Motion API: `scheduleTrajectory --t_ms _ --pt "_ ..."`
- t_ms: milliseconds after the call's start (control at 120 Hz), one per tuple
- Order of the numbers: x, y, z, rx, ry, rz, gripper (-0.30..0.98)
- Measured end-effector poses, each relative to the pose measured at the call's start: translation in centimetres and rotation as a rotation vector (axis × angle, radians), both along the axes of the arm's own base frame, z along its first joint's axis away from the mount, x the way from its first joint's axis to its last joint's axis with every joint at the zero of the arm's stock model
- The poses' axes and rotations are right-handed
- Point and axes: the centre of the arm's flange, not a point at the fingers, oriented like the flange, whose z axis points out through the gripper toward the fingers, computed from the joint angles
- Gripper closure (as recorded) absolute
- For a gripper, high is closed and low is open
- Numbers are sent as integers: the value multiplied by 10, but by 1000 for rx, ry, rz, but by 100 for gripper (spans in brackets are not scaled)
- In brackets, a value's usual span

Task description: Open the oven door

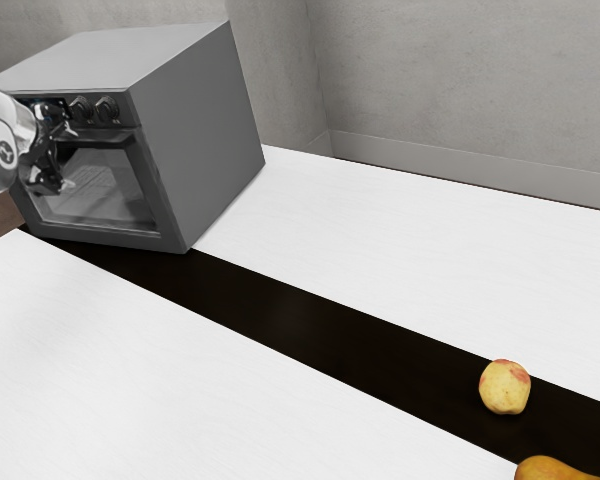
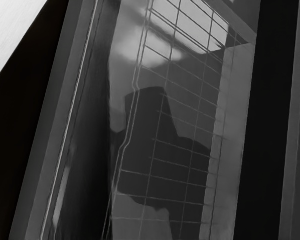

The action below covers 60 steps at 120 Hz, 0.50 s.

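Note:
In the exterior view the gripper (image 1: 71, 157) is open in front of the oven (image 1: 210, 130), at its door's left part, with one finger higher than the other and nothing visible between them. The oven door (image 1: 152, 205) stands shut, its glass window facing the hand. Its dark handle (image 1: 112, 139) runs along the door's top, partly hidden behind the gripper. From the wrist, the door's glass (image 2: 190, 115) lies before the hand, with rack wires behind it, and a dark bar (image 2: 272, 120) runs beside the glass. Whether the fingers touch the door or handle I cannot tell.
Above the door are the oven's knobs (image 1: 106, 109). A white table (image 1: 410, 240) with a black strip (image 1: 310, 325) extends toward the exterior view's right. An apple (image 1: 505, 387) lies on the strip, and a yellow-orange fruit (image 1: 552, 470) is at the lower right.

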Motion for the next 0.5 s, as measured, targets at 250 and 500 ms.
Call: scheduleTrajectory --t_ms 250,500 --pt "-22 -15 -17 -46 24 26 0" --pt "-82 -69 -28 -52 64 37 0"
